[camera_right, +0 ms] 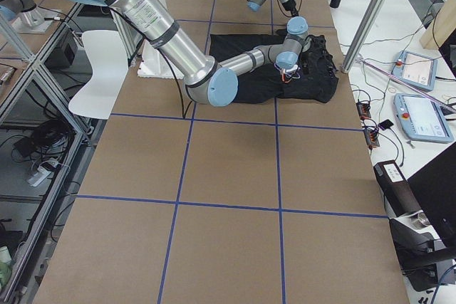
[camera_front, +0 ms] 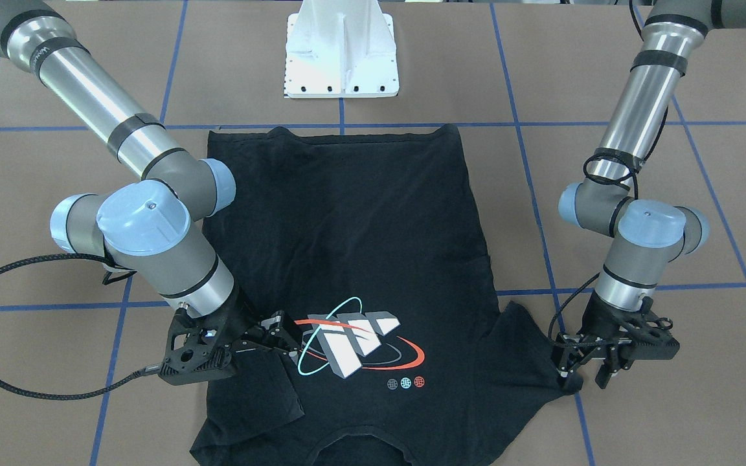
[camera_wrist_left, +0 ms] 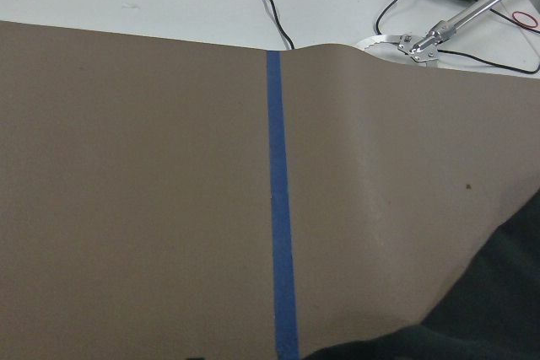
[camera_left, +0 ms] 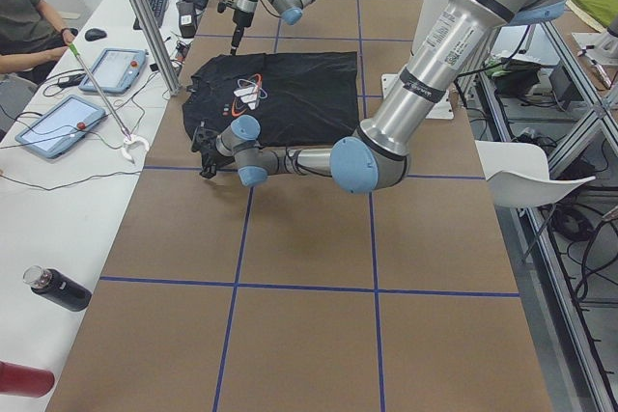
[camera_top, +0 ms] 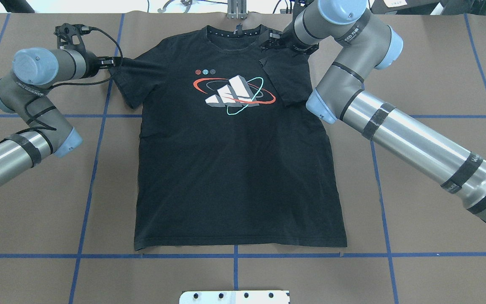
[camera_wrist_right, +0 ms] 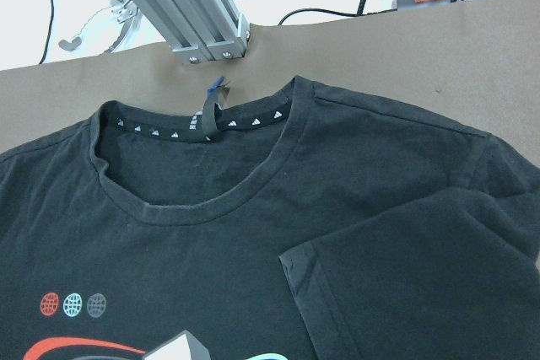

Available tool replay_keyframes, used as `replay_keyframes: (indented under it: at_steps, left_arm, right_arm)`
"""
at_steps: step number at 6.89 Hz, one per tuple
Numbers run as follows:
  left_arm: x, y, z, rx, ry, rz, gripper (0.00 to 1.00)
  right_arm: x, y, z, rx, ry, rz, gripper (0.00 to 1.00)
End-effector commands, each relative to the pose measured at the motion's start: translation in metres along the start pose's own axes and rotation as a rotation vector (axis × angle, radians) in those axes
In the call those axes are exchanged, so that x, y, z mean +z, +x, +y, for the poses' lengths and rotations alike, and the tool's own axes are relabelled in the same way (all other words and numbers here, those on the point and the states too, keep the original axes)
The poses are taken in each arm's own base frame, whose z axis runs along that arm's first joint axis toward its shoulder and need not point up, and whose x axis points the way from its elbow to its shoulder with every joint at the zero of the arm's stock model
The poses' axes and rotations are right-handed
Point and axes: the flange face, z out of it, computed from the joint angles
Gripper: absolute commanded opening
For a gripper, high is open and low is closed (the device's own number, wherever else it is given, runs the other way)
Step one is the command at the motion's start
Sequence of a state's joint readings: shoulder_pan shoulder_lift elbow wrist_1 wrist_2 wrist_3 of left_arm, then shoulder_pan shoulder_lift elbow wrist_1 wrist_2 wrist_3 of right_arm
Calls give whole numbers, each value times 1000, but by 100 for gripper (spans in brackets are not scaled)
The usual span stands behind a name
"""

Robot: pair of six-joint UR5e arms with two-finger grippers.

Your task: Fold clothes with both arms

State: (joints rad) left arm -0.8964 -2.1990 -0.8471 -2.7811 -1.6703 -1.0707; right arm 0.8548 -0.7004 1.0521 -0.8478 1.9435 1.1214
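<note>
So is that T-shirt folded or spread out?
Mostly spread: the T-shirt lies flat, logo up. Only the sleeve by the right pincer is folded over the chest; the other sleeve lies out flat.

Black T-shirt (camera_top: 234, 169), red-teal-white logo (camera_top: 234, 90) (grey too), brown table (camera_top: 437, 236), blue tape grid (camera_top: 437, 255)

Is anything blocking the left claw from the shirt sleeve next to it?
Nothing visible does. The left gripper sits right at the tip of the T-shirt's outspread sleeve, with only bare table around it.
</note>
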Motion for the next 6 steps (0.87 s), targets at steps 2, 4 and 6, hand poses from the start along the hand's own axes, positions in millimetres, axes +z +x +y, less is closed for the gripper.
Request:
replay_keyframes:
  at_steps: [2,4,6]
  left_arm:
    - [3,-1,3,1,-7,-5,64]
    - [4,1,6,3,-11,-4,53]
    - [5,4,11,6,-16,0,36]
  right_arm:
    - [-1,1,-2,1,2,1,100]
    - [-1,2,-3,2,3,2,100]
    - [-3,3,-5,5,6,2,99]
